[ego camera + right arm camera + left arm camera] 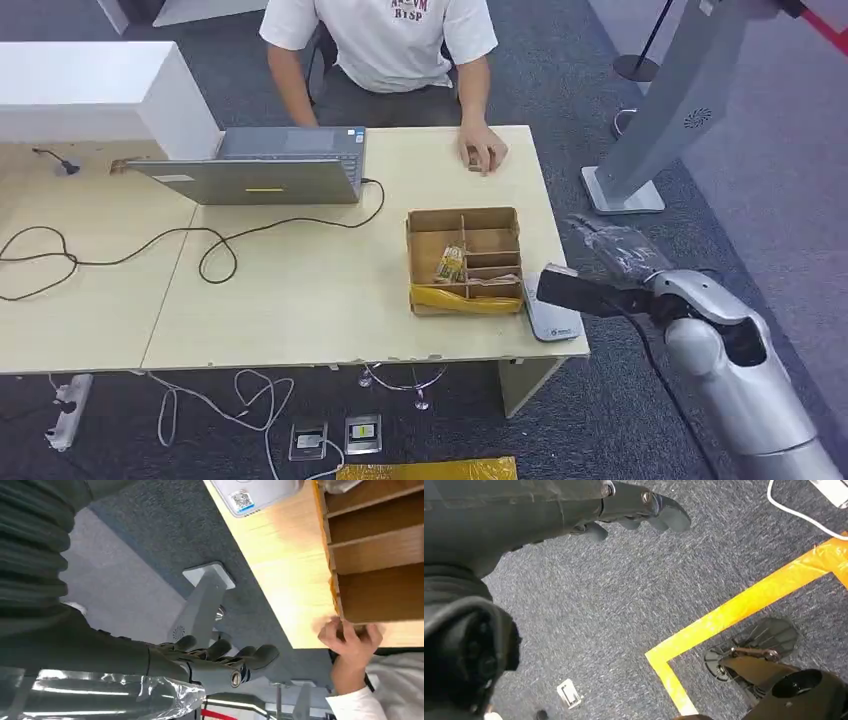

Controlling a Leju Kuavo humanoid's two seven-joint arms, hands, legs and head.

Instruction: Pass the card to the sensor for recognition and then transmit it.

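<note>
Right hand [560, 288] hovers empty, fingers loosely apart, to the right of the sensor [553, 318] at the table's [300, 300] front right corner; cards sit in the divided box [465, 262] alongside, so reach inboard and pinch one cleanly.

A flat grey rectangular card sensor [553, 315] with rounded corners is lying on the light wooden tabletop at its near right corner, just beside the cardboard divider box. A small label with a QR code and a blue strip [243, 500] is being shown on its far end. Yellow-printed cards [450, 265] are being kept upright in one box compartment.
</note>
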